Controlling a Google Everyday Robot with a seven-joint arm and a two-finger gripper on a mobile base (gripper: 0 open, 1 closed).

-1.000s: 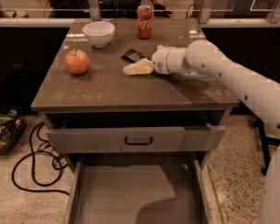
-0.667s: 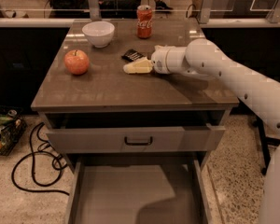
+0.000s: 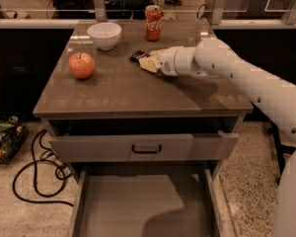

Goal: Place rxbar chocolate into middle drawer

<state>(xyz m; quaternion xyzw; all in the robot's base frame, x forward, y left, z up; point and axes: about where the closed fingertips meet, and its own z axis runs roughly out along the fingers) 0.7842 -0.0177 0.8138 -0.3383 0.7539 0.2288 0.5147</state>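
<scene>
The rxbar chocolate [image 3: 136, 56], a small flat black wrapper, lies on the cabinet top in front of the soda can, to the right of the white bowl. My gripper [image 3: 149, 63], cream-coloured at the end of the white arm, reaches in from the right and sits right against the bar's near right end, partly overlapping it. The middle drawer [image 3: 138, 206] is pulled open at the bottom of the view, showing a plain grey-beige floor with thin side walls and nothing in it.
A red apple [image 3: 81, 65] sits at the left of the cabinet top [image 3: 118, 95], a white bowl [image 3: 104, 35] at the back left and a red soda can [image 3: 153, 16] at the back. The top drawer [image 3: 146, 148] with a black handle is slightly open. Black cables [image 3: 37, 174] lie on the floor at left.
My gripper has shifted slightly toward the back of the cabinet top, closer onto the rxbar. The bar has shifted slightly; the apple, bowl and drawers have not moved.
</scene>
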